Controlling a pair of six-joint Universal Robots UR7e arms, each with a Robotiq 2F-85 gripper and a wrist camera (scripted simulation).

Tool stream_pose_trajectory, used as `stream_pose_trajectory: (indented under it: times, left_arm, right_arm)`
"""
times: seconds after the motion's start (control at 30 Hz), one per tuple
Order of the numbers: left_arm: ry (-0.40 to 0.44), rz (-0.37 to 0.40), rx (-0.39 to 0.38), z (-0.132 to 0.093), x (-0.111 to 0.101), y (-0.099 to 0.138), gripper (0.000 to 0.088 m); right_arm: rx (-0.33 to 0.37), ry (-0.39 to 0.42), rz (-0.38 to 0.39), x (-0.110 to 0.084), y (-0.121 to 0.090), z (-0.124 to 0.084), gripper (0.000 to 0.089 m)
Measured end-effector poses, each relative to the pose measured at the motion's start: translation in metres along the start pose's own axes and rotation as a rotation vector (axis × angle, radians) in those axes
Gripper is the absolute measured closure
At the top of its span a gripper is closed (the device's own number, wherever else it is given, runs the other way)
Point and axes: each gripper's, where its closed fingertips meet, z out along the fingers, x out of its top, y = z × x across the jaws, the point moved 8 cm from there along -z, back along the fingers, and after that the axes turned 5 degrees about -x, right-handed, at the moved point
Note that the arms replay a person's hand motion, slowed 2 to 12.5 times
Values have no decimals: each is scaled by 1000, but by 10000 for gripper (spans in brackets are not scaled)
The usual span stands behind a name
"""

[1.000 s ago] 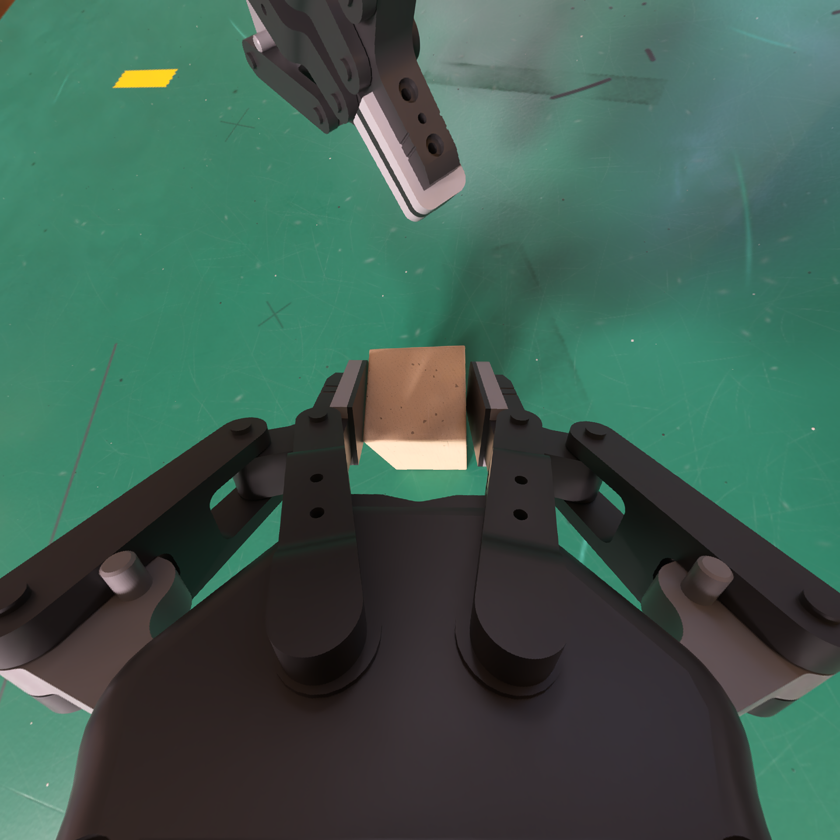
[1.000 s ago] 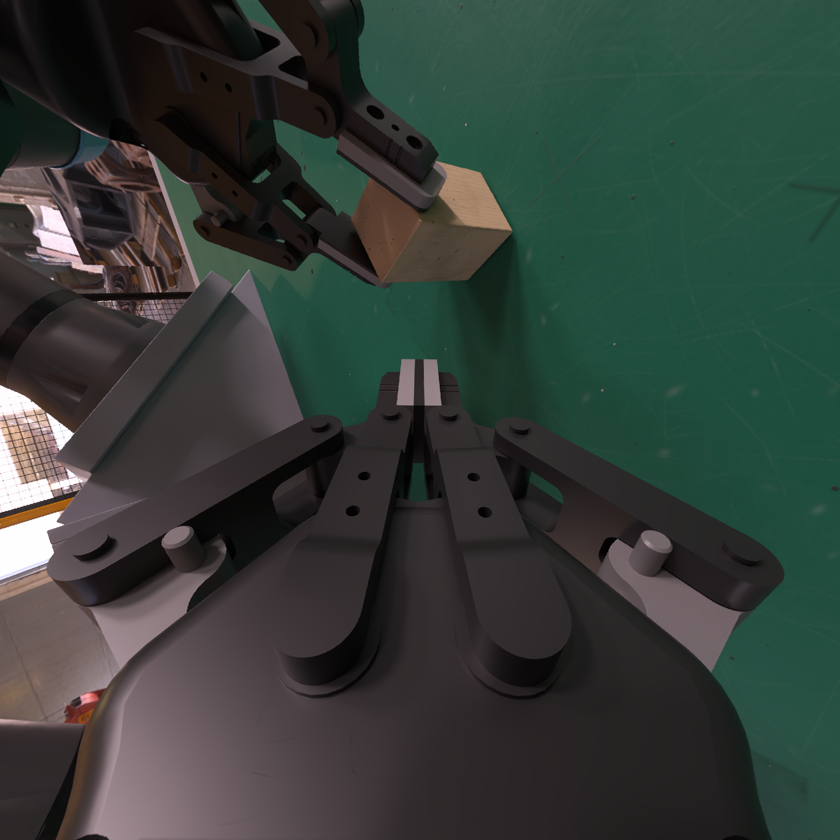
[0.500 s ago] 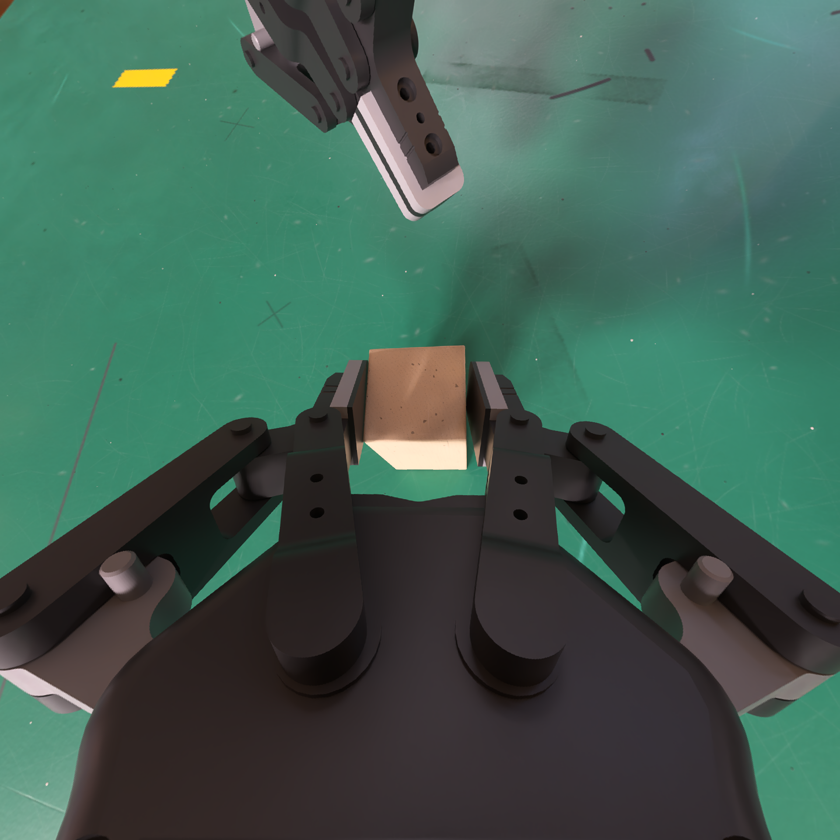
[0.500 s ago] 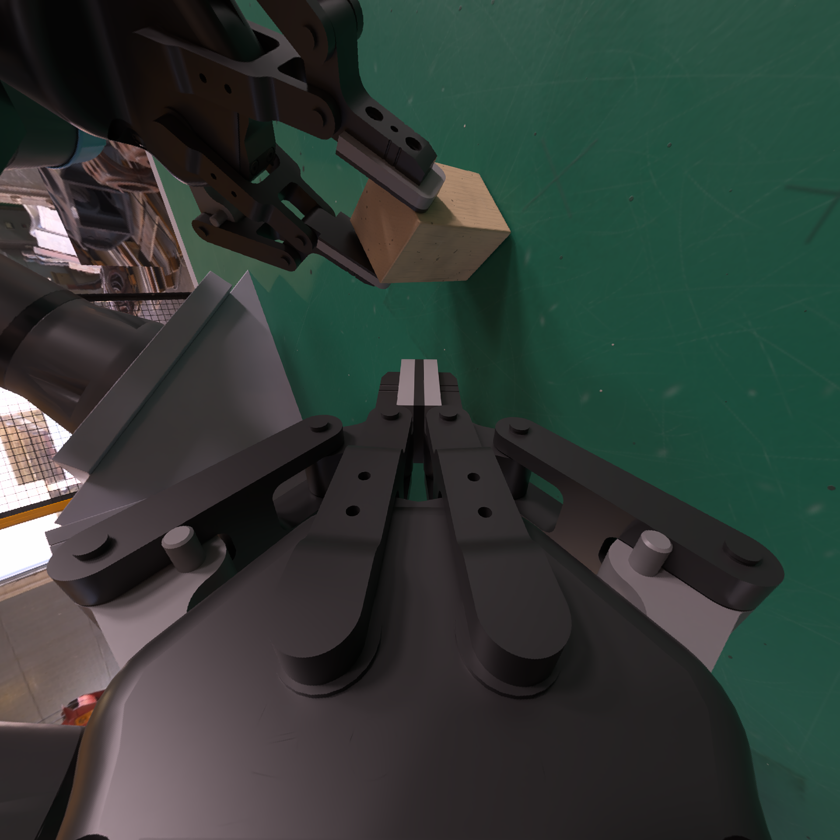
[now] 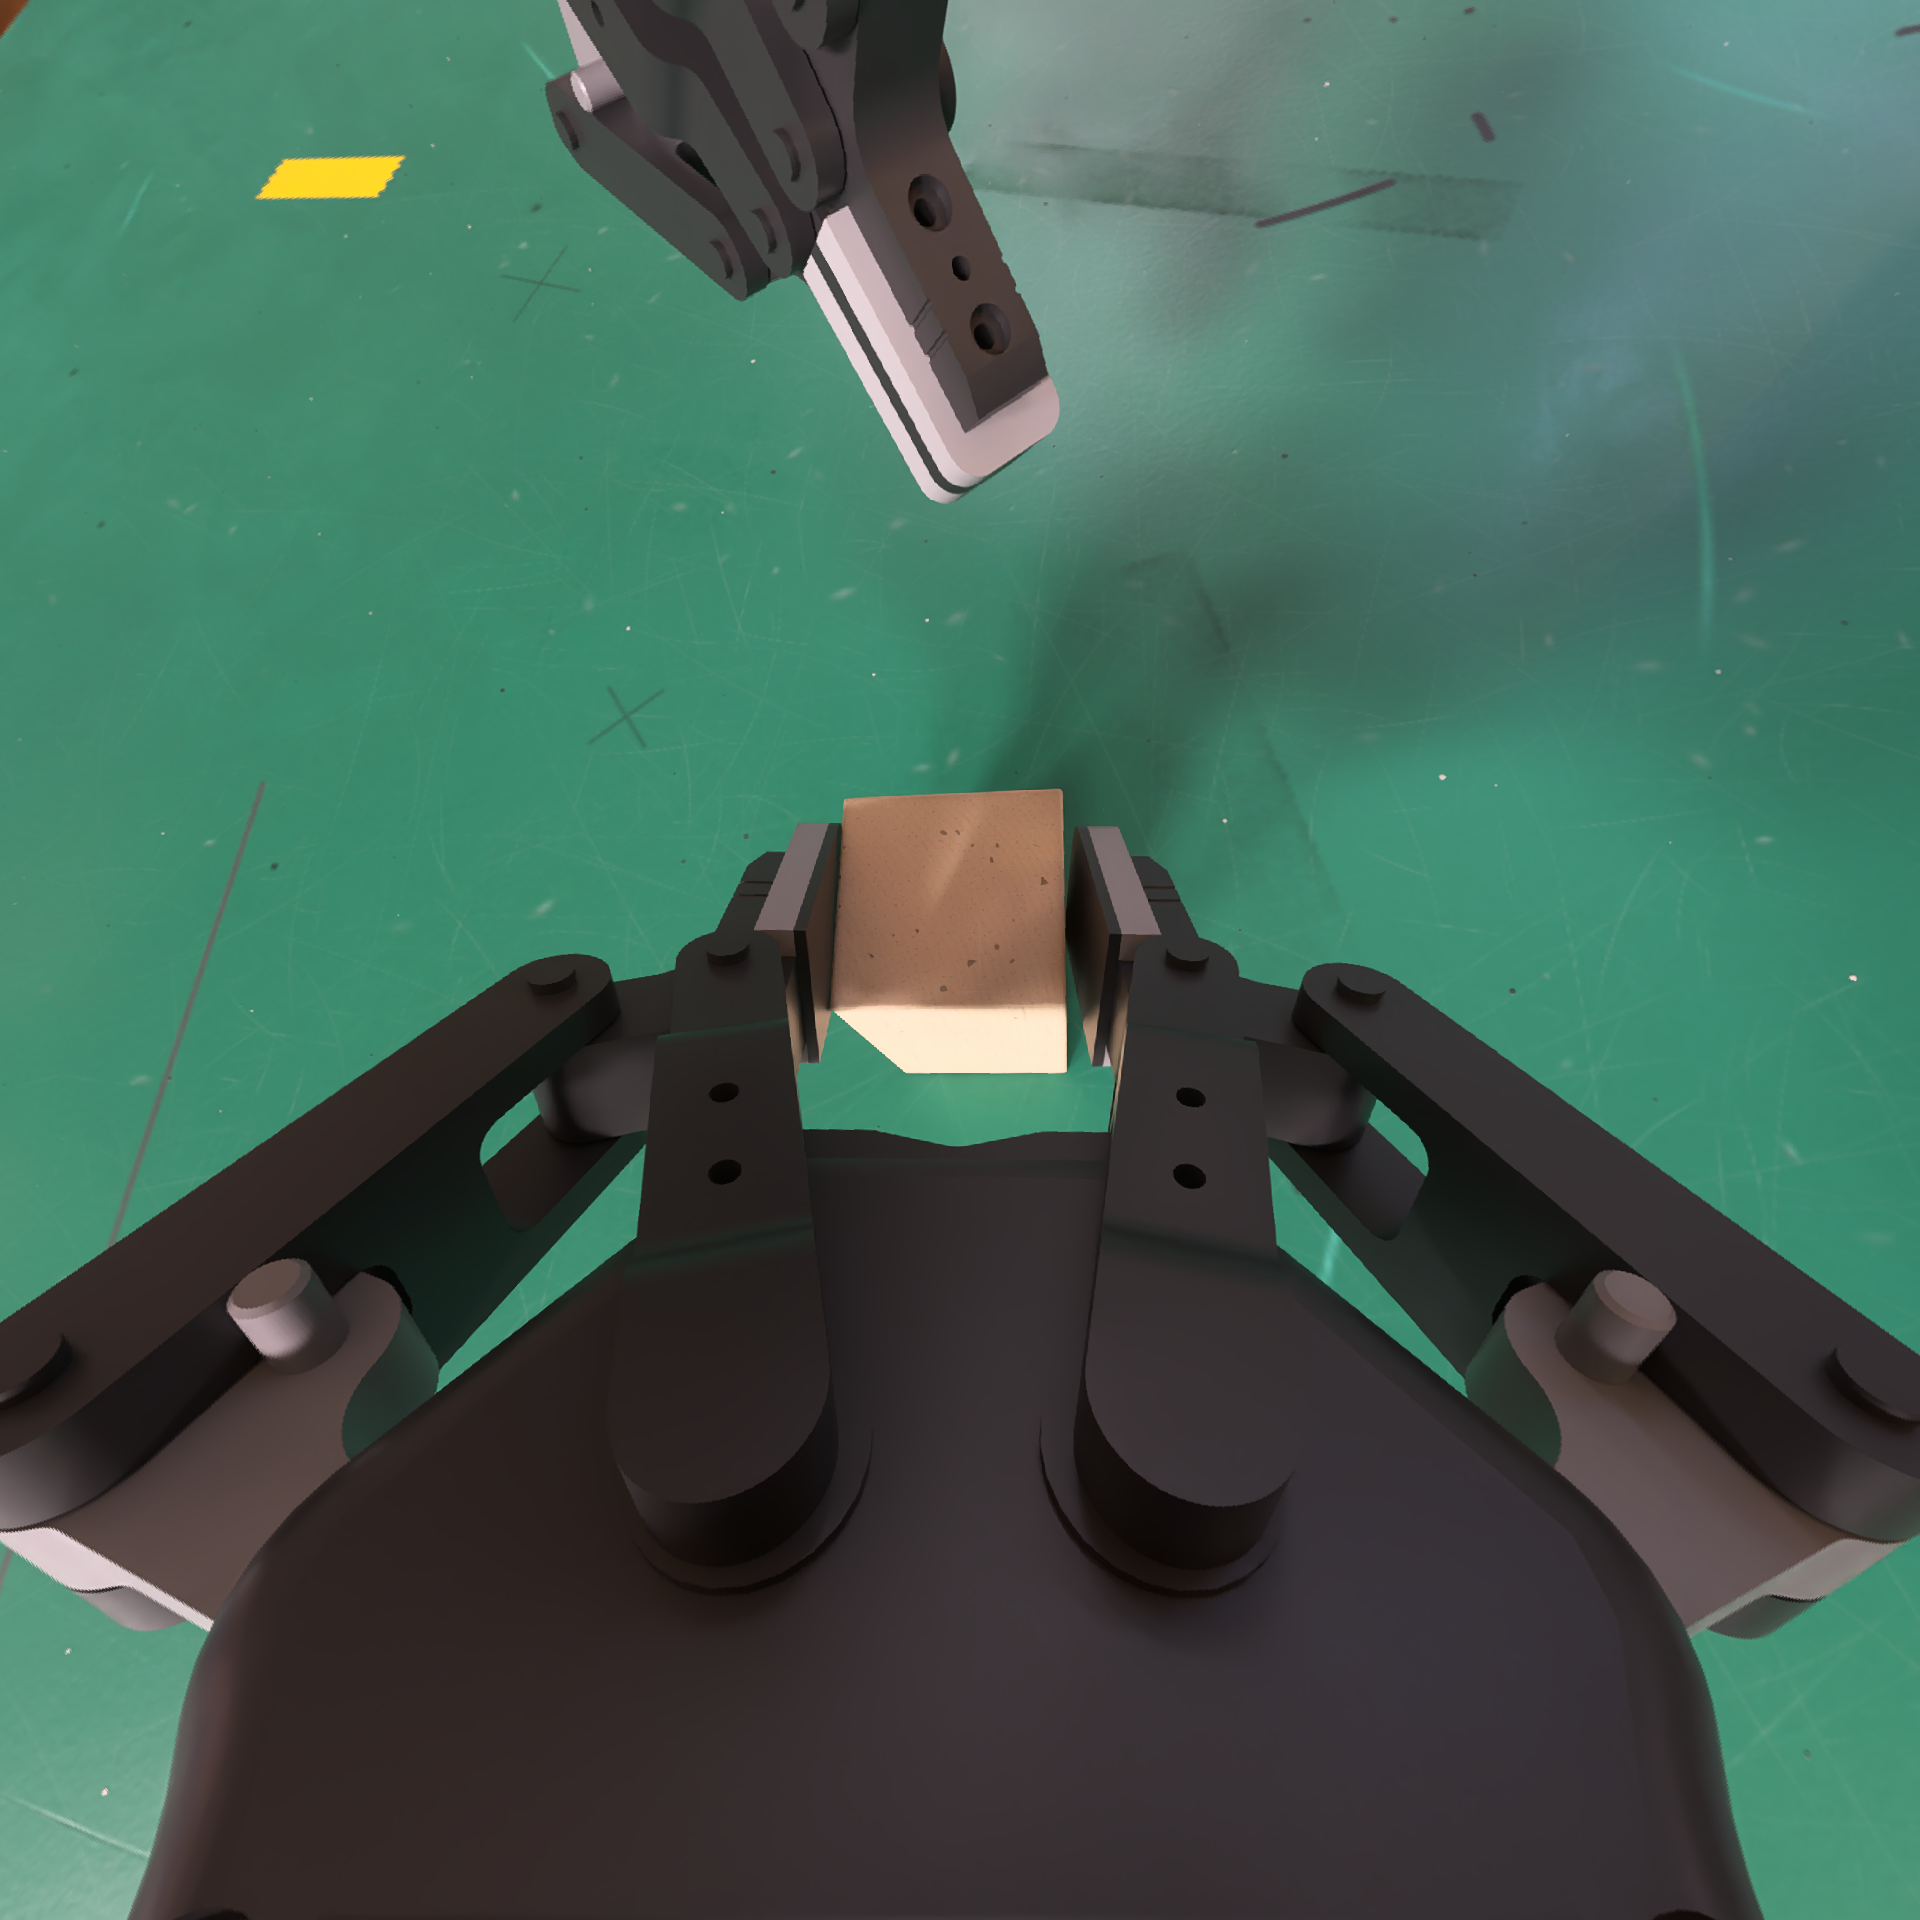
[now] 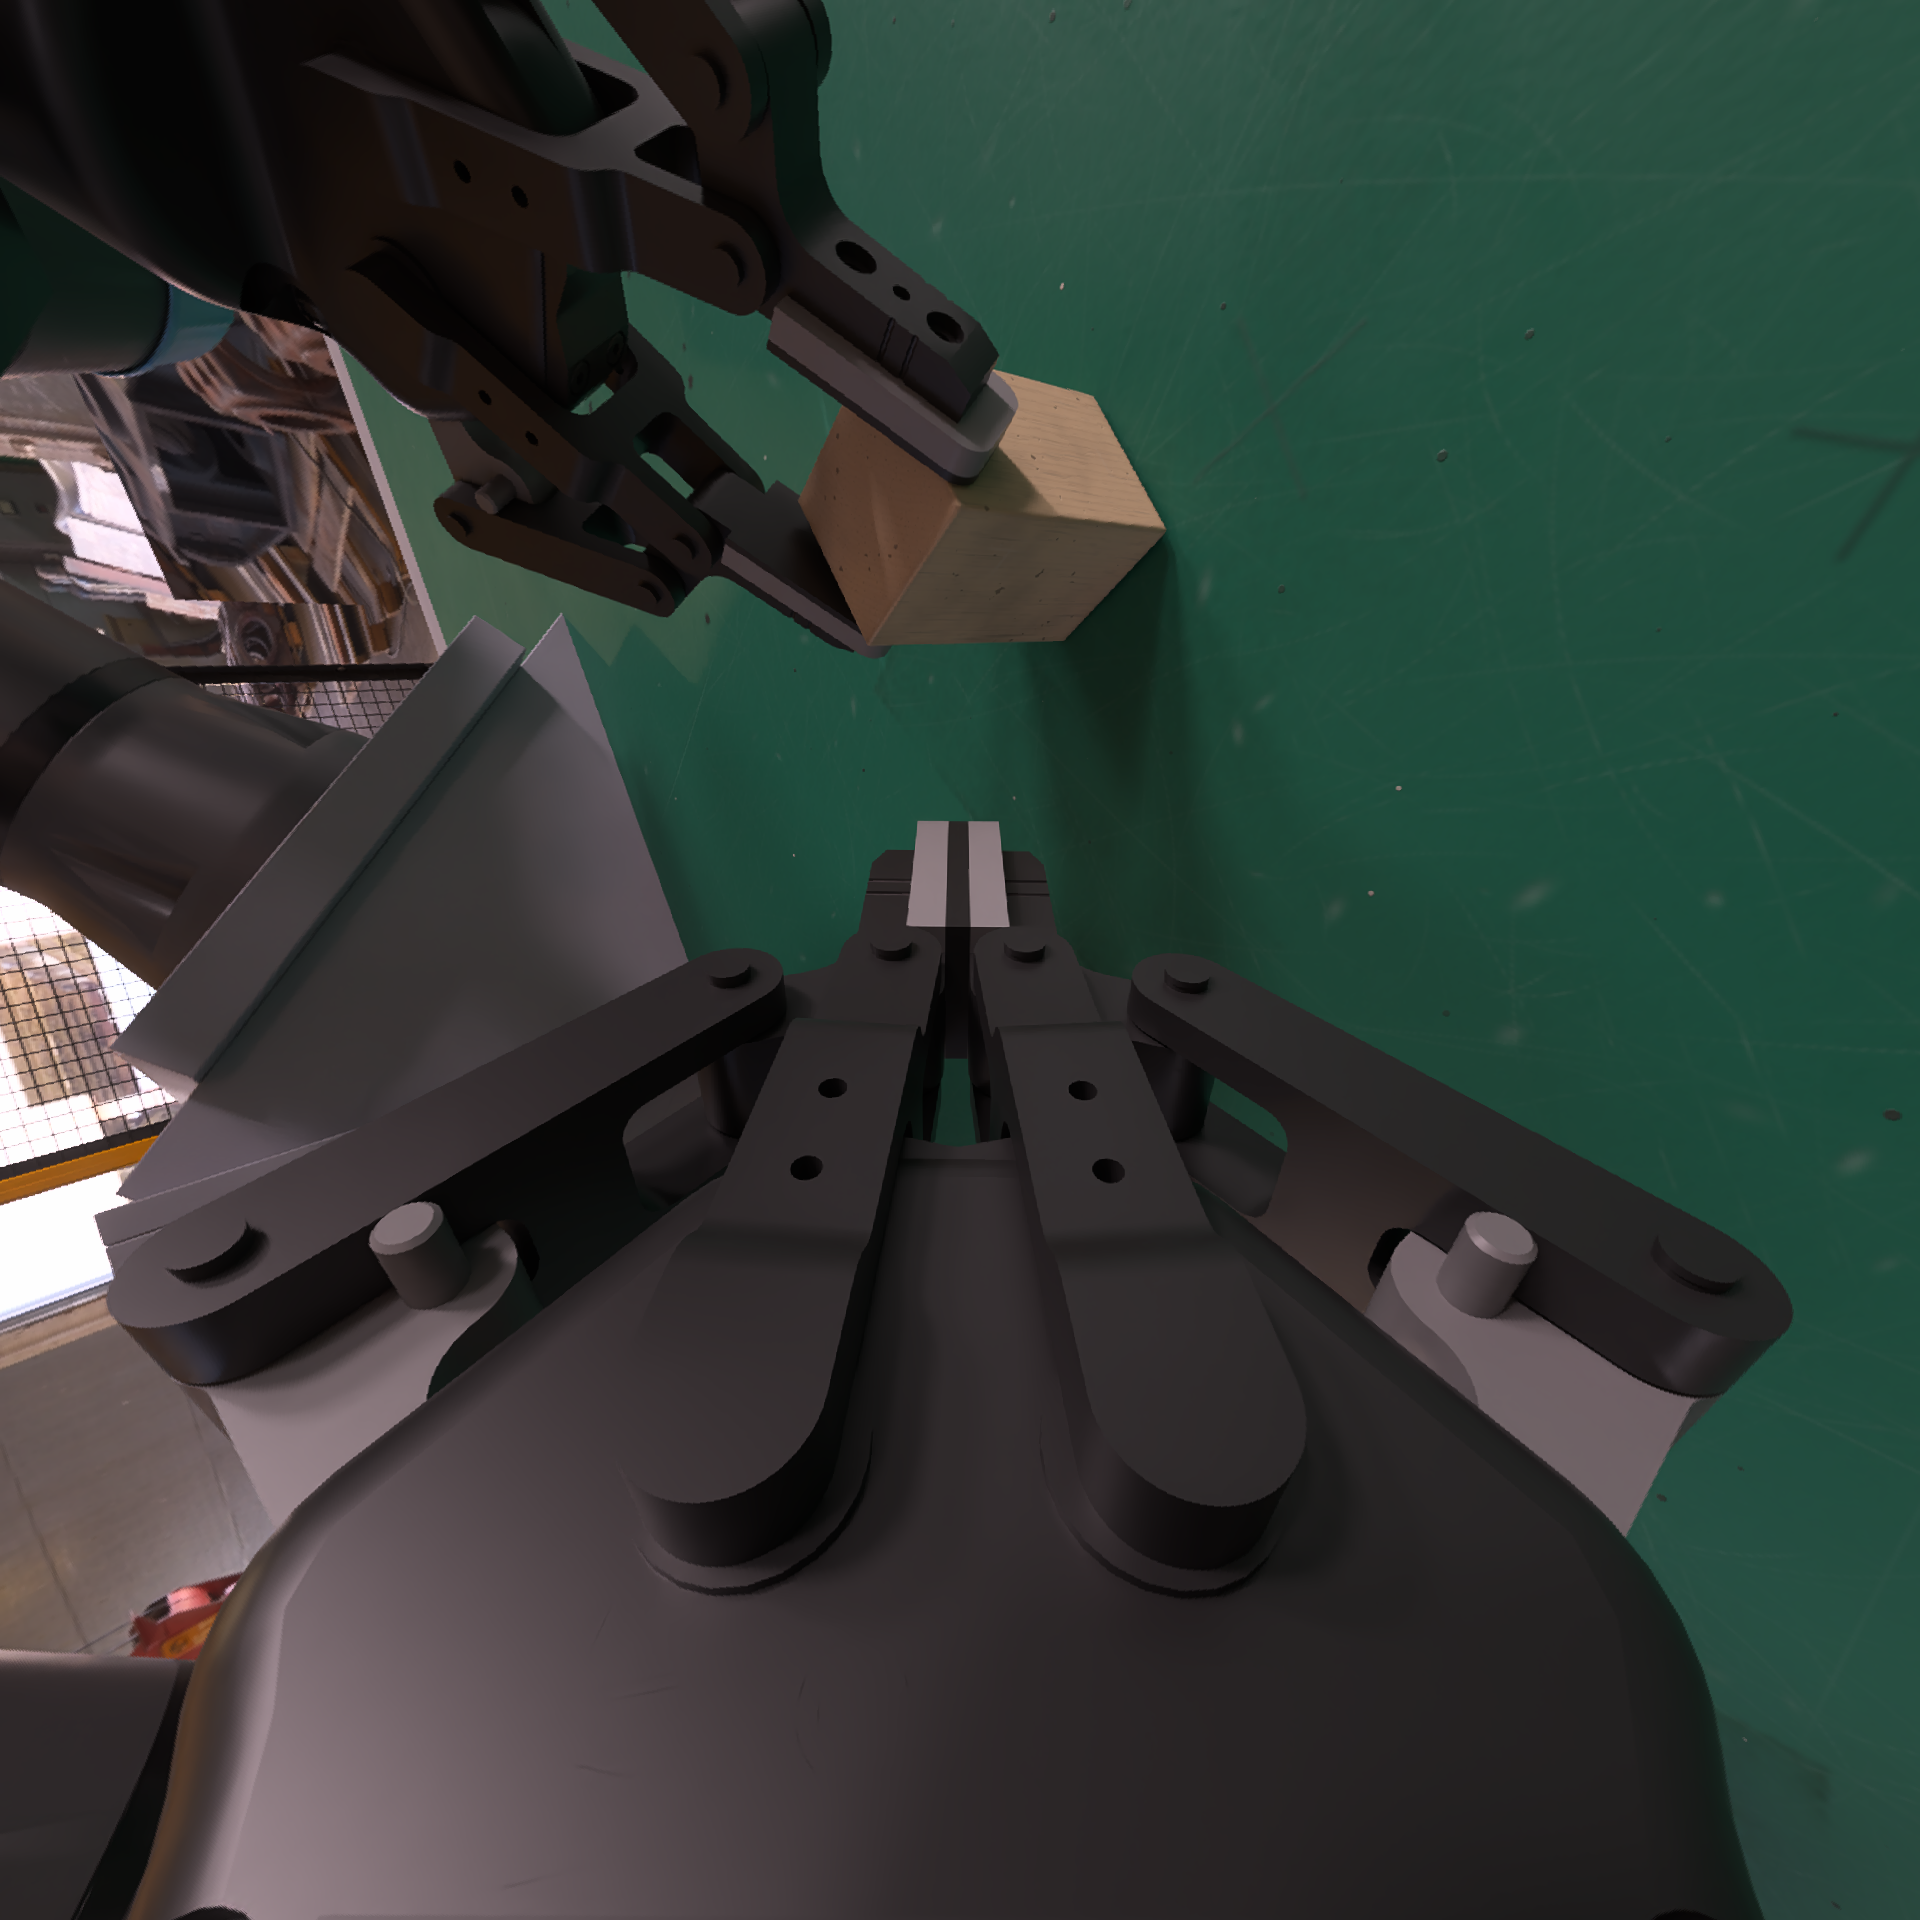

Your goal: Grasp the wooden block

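The wooden block (image 5: 951,925) is a light tan cube on the green mat (image 5: 416,540). My left gripper (image 5: 951,914) is shut on the wooden block, with one pad against each side face. In the right wrist view the block (image 6: 1029,561) shows at the upper middle, held between the left gripper's (image 6: 909,530) two fingers, its far side against the mat (image 6: 1455,727). My right gripper (image 6: 958,873) is shut and empty, a short way from the block. It also shows in the left wrist view (image 5: 966,457), hanging above and beyond the block.
A small yellow marker (image 5: 330,177) lies on the mat at the far left. A grey folded sheet (image 6: 416,883) stands at the mat's edge near the left arm. A wire mesh fence (image 6: 62,1039) and a red object (image 6: 177,1621) lie beyond the table.
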Motion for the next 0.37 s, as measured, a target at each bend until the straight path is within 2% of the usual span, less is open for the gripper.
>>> stream_pose_trajectory:
  times: [0.37]
  left_arm:
    - [-1, 2, 1, 0, 0, 0, 497]
  right_arm:
    - [1, 4, 3, -1, 0, 0, 893]
